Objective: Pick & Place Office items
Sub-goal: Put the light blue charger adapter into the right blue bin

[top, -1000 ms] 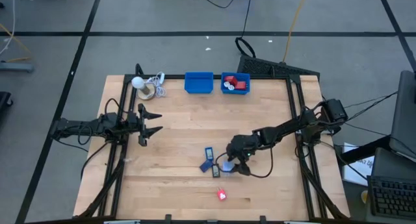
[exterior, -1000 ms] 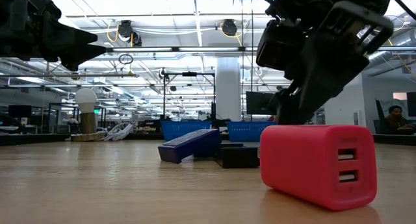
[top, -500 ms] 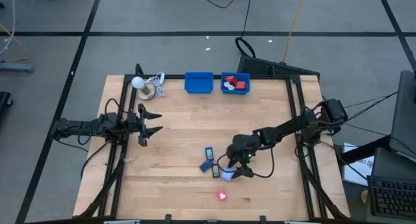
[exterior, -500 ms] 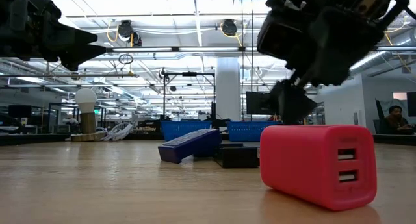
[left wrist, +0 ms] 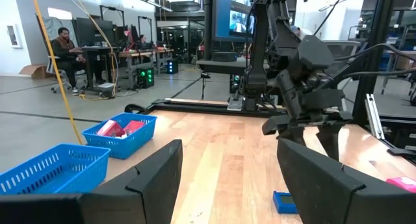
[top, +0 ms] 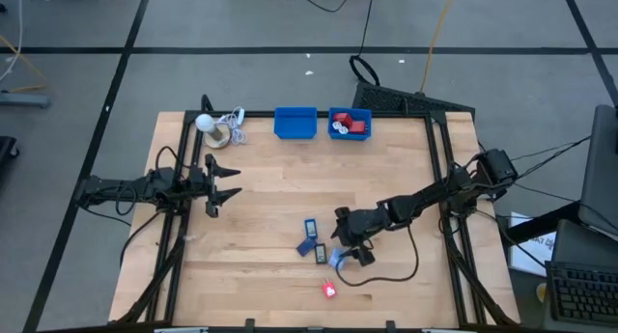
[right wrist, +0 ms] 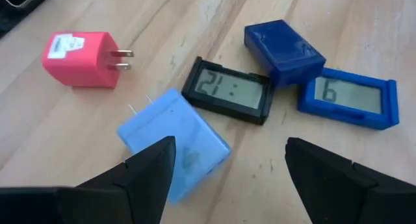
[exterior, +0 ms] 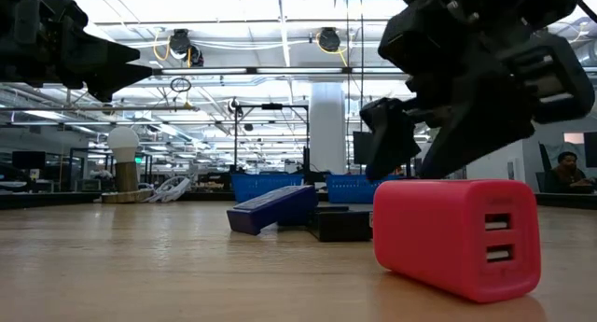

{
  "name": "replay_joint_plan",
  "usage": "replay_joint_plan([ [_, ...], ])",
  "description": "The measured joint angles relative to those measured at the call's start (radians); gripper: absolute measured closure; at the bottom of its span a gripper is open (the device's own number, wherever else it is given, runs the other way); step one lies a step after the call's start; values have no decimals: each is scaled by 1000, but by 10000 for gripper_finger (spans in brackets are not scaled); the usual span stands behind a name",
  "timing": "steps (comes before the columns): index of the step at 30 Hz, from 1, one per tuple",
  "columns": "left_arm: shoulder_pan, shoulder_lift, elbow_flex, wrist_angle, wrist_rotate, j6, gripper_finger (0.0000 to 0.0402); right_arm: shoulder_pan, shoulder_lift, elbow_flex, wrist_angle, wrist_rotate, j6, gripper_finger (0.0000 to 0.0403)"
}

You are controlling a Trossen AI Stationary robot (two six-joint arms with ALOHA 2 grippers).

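The office items lie in a cluster near the table's near edge. In the right wrist view I see a red plug block [right wrist: 78, 50], a light blue plug block [right wrist: 173, 143], a black display piece [right wrist: 227, 89], a dark blue block [right wrist: 284, 50] and a blue display piece [right wrist: 348, 97], the dark blue block propped on the blue display piece. My right gripper [top: 348, 238] hovers open just above them, touching nothing, its left finger over the light blue block. The red block [exterior: 457, 236] fills the low view's foreground. My left gripper [top: 217, 183] waits open at the table's left side.
Two blue bins stand at the far edge, one [top: 295, 123] showing nothing inside, the other [top: 350, 124] holding red and white pieces. A white ball with a coiled cord [top: 217, 125] lies at the far left corner. Bare wood spreads across the table's middle [top: 280, 183].
My right gripper has turned about its wrist above the cluster and edged a little toward the table's left. The light blue block now lies slightly nearer the near edge than a second ago. My left arm has kept still.
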Motion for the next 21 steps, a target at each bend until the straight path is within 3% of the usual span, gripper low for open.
replay_joint_plan([
  [6, 0, 0, 0, 0, 0, 0, 146, 3, 0, 0, -28, 55, -5, 126],
  [15, 0, 0, 0, 0, 0, 0, 146, -2, 0, 0, -46, 496, 53, 126],
  [21, 0, 0, 0, 0, 0, 0, 146, -37, 0, 0, -73, 660, 187, 126],
])
